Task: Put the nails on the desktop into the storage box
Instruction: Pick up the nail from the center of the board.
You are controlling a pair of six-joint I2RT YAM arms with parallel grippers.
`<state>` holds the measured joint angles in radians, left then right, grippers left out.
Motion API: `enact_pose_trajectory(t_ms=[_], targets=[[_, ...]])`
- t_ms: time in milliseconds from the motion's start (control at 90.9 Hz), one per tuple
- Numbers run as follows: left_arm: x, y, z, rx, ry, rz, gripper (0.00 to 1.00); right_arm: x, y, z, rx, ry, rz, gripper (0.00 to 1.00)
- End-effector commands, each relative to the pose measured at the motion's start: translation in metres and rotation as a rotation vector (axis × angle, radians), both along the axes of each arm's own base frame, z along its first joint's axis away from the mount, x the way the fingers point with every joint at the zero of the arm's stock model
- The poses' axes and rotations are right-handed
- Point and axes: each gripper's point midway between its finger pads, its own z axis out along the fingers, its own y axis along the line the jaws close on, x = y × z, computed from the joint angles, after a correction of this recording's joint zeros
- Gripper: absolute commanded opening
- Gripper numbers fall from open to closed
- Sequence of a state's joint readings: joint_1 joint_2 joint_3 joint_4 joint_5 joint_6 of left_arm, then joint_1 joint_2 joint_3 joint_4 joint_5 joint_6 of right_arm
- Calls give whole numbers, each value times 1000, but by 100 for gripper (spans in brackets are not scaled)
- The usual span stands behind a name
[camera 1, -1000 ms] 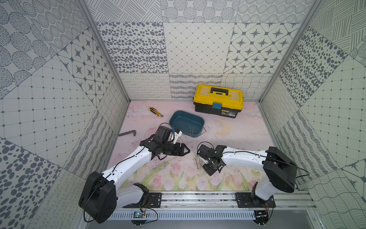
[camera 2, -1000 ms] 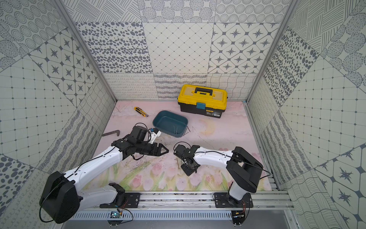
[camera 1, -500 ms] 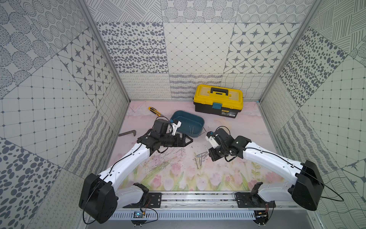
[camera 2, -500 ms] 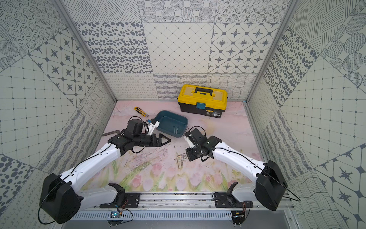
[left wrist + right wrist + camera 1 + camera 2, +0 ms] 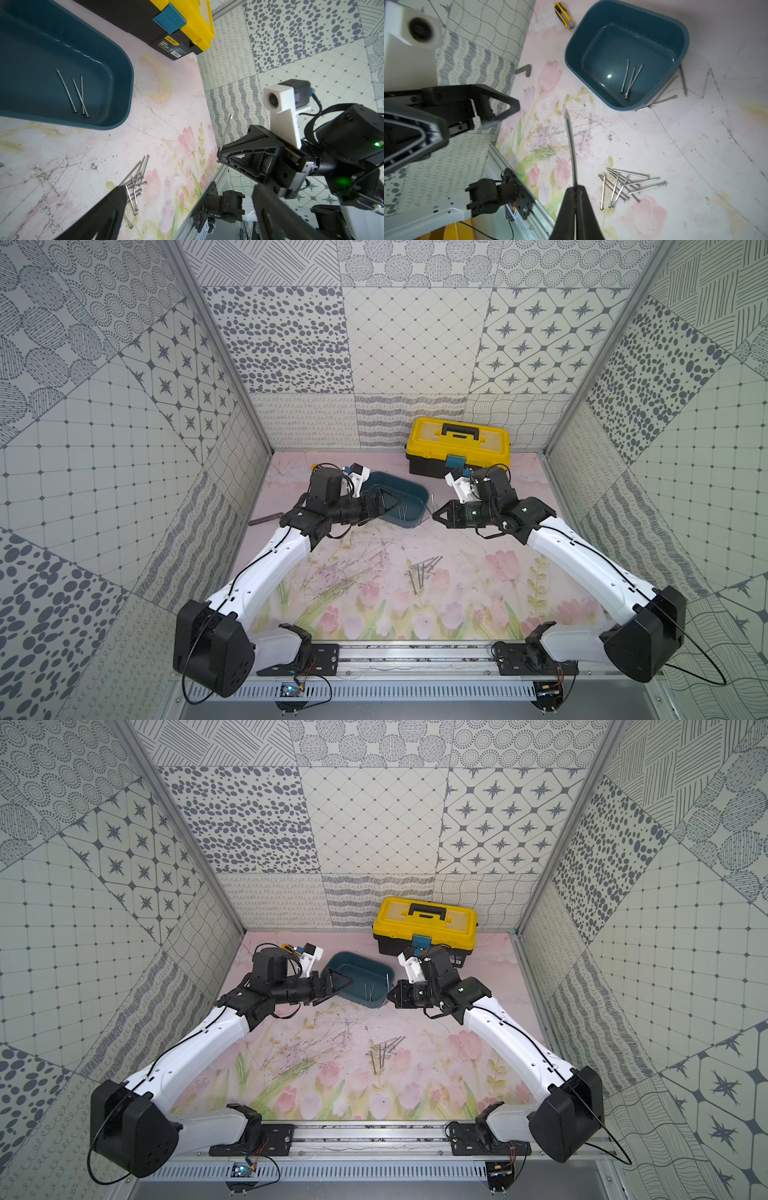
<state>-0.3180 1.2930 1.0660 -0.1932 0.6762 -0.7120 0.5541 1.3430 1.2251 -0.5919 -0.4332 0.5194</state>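
Nails [image 5: 424, 570] split three ways, most in a loose pile just 6 o'clock of counter [image 5: 332, 572] centre, some crossing each other. Left to right: dark L-shaped bar [image 5: 266, 519] flat at the 9 o'clock edge; yellow utility knife [image 5: 564, 15] near the 11 o'clock back corner. Left pincer [image 5: 388, 509] released, jaws spread wide, nothing in them, hanging over the 9 o'clock half of the storage box [image 5: 399, 489]. Box is teal, upright, at 12 o'clock of the pile, well apart from it. Three nails [image 5: 631, 79] lie side by side on its floor, toward its 5 o'clock corner. A few more nails [image 5: 663, 99] lie on the counter just beside the box's outer wall. Right pincer [image 5: 574, 187] clenched on a single nail [image 5: 570, 141], gripped near one end, pointed end sticking out past the tips; it sits just off the box's 3 o'clock end, above the counter. Yellow-and-black toolbox [image 5: 457, 443] closed, at 1 o'clock against the back wall.
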Motion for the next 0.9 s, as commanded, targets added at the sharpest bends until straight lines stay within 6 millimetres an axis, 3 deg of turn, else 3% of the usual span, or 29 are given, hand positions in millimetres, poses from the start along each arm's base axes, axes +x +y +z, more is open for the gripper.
enact_pose_trajectory(t_ms=[0, 187, 363, 891], targets=[[4, -16, 46, -165, -24, -85, 100, 12, 22, 33, 169, -11, 34, 0], [7, -27, 58, -223, 20, -157, 100, 23, 38, 56, 305, 6, 68, 0], [7, -31, 62, -243, 30, -186, 98, 24, 50, 61, 361, 38, 116, 0], [13, -42, 49, -241, 112, -236, 65, 12, 70, 56, 397, 105, 211, 0]])
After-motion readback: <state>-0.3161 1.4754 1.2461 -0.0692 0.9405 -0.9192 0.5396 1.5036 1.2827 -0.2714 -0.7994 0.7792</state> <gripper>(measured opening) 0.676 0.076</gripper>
